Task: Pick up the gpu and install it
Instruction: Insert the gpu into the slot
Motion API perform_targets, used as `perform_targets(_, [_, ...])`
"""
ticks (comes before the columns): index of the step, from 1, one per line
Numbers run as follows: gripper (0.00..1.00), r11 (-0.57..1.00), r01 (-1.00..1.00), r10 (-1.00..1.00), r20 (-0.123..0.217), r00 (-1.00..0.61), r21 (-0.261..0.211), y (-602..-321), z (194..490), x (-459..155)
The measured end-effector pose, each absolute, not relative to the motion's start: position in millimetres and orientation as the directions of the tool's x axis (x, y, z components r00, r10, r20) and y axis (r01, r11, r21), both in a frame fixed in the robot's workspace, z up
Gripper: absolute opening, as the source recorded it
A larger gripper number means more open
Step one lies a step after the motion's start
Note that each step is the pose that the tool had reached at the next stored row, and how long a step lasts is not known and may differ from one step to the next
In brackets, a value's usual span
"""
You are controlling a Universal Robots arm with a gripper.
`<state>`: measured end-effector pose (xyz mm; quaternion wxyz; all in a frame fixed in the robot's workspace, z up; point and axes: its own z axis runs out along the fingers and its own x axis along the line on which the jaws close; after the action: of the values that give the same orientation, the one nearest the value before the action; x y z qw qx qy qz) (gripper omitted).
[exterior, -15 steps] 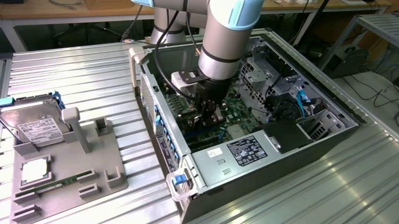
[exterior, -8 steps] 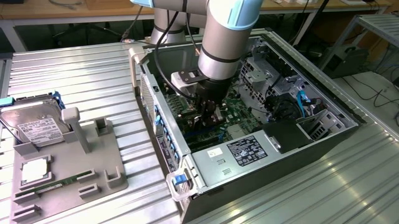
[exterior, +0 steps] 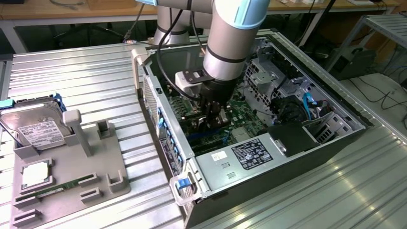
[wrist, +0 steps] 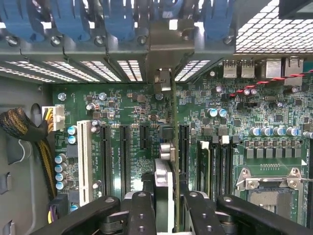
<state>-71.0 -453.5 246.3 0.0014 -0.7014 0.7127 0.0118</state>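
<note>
My gripper [exterior: 214, 119] is down inside the open computer case [exterior: 343, 112], shut on the gpu [wrist: 167, 147]. In the wrist view the card shows edge-on as a thin dark strip between the two black fingers [wrist: 142, 210]. Its silver bracket [wrist: 164, 46] lies against the case's rear slot openings. The card stands upright over the black expansion slots [wrist: 124, 156] of the green motherboard [wrist: 122, 105], its lower edge at or close to a slot; I cannot tell whether it is seated. In the exterior view the arm hides most of the card.
A grey parts fixture [exterior: 105, 183] on the exterior view's left holds a silver hard drive [exterior: 38, 129], a CPU [exterior: 37, 172] and a green RAM stick [exterior: 54, 190]. Inside the case are the power supply [exterior: 248, 155], a CPU socket [wrist: 266, 191], a white slot [wrist: 83, 161] and braided cables [wrist: 24, 127].
</note>
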Motion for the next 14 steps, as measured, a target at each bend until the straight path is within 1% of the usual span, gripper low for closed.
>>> perform_targets(14, [0.28, 0.019, -1.000, -1.000, -0.018, -0.020, 0.016, -456.4, 242.7, -73.9])
